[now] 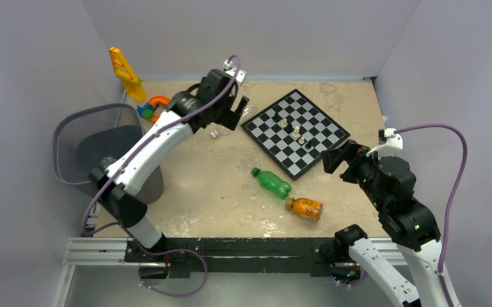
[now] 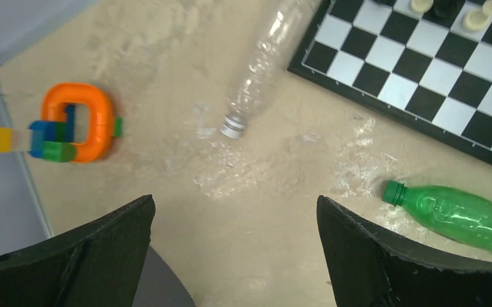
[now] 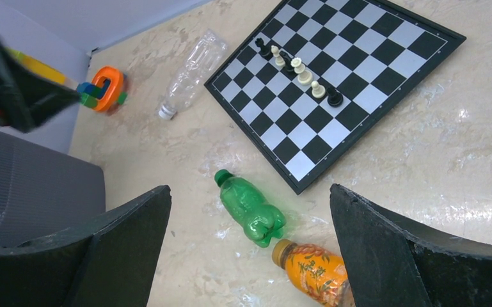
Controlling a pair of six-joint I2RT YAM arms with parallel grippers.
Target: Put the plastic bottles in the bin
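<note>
Left wrist view: clear bottle (image 2: 259,70) lies beyond the parted fingers (image 2: 96,249).

The left gripper (image 2: 235,199) and right gripper (image 3: 249,188) both hover, jaws spread wide.

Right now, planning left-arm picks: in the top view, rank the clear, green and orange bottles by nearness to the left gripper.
1. clear bottle, just beside the left gripper, left of the chessboard.
2. green bottle, mid-table.
3. orange bottle, toward the near edge.
</note>
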